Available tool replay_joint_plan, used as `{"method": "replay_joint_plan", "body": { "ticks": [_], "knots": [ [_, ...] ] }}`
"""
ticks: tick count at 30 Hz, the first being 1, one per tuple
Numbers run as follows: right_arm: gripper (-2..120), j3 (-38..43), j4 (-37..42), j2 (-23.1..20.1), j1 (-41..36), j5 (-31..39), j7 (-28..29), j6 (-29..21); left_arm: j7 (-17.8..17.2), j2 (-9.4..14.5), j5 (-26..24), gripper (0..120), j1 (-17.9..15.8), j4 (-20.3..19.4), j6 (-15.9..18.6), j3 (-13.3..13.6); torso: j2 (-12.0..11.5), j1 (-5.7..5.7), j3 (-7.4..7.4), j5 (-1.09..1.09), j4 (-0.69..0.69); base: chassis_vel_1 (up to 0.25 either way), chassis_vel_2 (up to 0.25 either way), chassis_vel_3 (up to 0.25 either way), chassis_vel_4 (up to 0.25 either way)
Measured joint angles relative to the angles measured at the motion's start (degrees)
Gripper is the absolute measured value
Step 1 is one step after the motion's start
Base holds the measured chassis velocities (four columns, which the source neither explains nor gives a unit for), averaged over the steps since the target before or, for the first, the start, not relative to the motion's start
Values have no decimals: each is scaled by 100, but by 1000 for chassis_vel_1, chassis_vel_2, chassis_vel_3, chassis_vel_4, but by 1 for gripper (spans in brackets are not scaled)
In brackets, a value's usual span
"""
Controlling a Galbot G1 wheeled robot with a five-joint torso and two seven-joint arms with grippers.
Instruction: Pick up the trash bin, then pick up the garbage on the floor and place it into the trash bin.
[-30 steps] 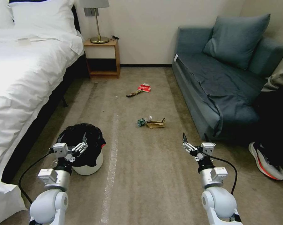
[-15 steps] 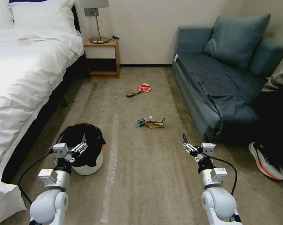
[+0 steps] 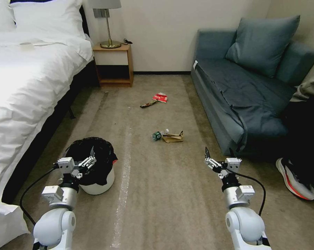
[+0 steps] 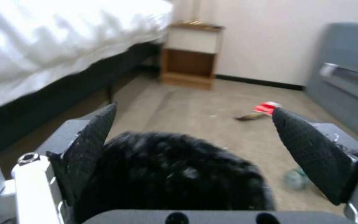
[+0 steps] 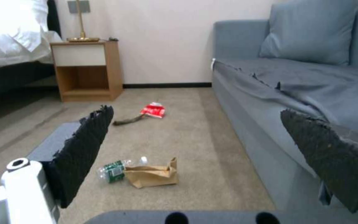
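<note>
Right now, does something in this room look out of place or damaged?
Yes. Litter lies on the carpet between bed and sofa: a bottle beside a paper bag, and farther off a red packet touching a dark wrapper. The sofa cover hangs rumpled and ragged along its front edge.

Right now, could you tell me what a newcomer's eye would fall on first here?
Probably the trash bin with its black bag, standing on the carpet beside the bed, with the open left gripper poised at its rim. Next, the garbage lying mid-floor, ahead of the open right gripper.
</note>
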Motion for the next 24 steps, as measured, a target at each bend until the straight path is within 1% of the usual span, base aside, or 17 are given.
{"method": "replay_joint_plan", "body": {
  "ticks": [1, 2, 3, 4, 5, 6, 9, 10, 11, 12, 13, 14, 15, 16, 17, 18, 24],
  "knots": [
    [100, -3, -13, 5, 1, -2, -2, 0, -178, -12, -49, 100, -34, -2, 70, 26, 0, 0, 0, 0, 0, 0, 0, 0, 0],
    [100, -18, -58, 25, 3, -15, -15, 1, -986, -44, -294, 100, -207, 0, 327, 104, 0, 0, 0, 1, -1, 0, 0, 0, 0],
    [100, -18, -58, 25, 3, -15, -15, 1, -986, -44, -294, 100, -207, 0, 327, 104, 0, 0, 0, 1, -1, 0, 0, 0, 0],
    [100, -26, -75, 32, 5, -22, -22, 2, -1279, -50, -399, 100, -267, 6, 408, 133, 0, 0, 0, 1, -1, 0, 0, 0, 0],
    [100, -34, -98, 38, 8, -30, -30, 5, -1729, -58, -573, 100, -367, 17, 520, 168, 0, 0, 0, 0, -1, 0, 0, 0, 0],
    [100, -34, -98, 38, 8, -30, -30, 5, -1729, -58, -573, 100, -367, 17, 520, 168, 0, 0, 0, 0, -1, 0, 0, 0, 0],
    [100, -36, -165, 39, 41, -55, -54, 19, -2862, -40, -997, 100, -764, 173, 818, 187, 0, 0, 0, 0, -2, 0, 0, 0, 0],
    [100, -36, -165, 39, 41, -55, -54, 19, -2862, -40, -997, 100, -764, 173, 818, 187, 0, 0, 0, 0, -2, 0, 0, 0, 0],
    [100, -31, -177, 34, 54, -56, -57, 21, -3121, -16, -1172, 100, -880, 241, 926, 160, 0, 0, 0, 0, -2, 0, 0, 0, 0],
    [100, -31, -177, 34, 54, -56, -57, 21, -3121, -16, -1172, 100, -880, 241, 926, 160, 0, 0, 0, 0, -2, 0, 0, 0, 0],
    [100, -27, -199, 28, 70, -57, -64, 27, -3386, 10, -1450, 100, -997, 308, 1065, 129, 0, 0, 0, 1, -1, 0, 0, 0, 0],
    [100, -27, -199, 28, 70, -57, -64, 27, -3386, 10, -1450, 100, -997, 308, 1065, 129, 0, 0, 0, 1, -1, 0, 0, 0, 0],
    [100, -25, -221, 26, 78, -58, -67, 37, -3603, 34, -1705, 100, -1094, 380, 1168, 113, 0, 0, 0, 0, -1, 0, 0, 0, 0],
    [100, -28, -266, 25, 81, -69, -72, 86, -3993, 69, -2114, 100, -1323, 633, 1290, 69, 0, 0, 0, 0, -1, 0, 0, 0, 0],
    [100, -35, -280, 26, 67, -80, -80, 124, -4128, 113, -2349, 100, -1528, 938, 1336, 31, 0, 0, 0, 0, -1, 0, 0, 0, 0],
    [100, -35, -280, 26, 67, -80, -80, 124, -4128, 113, -2349, 100, -1528, 938, 1336, 31, 0, 0, 0, 0, -1, 0, 0, 0, 0],
    [100, -17, -277, -7, 30, -84, -91, 193, -4074, 198, -2716, 100, -1839, 1422, 1463, 1, 0, 0, 0, 1, -1, 0, 0, 0, 0]
  ]
}}
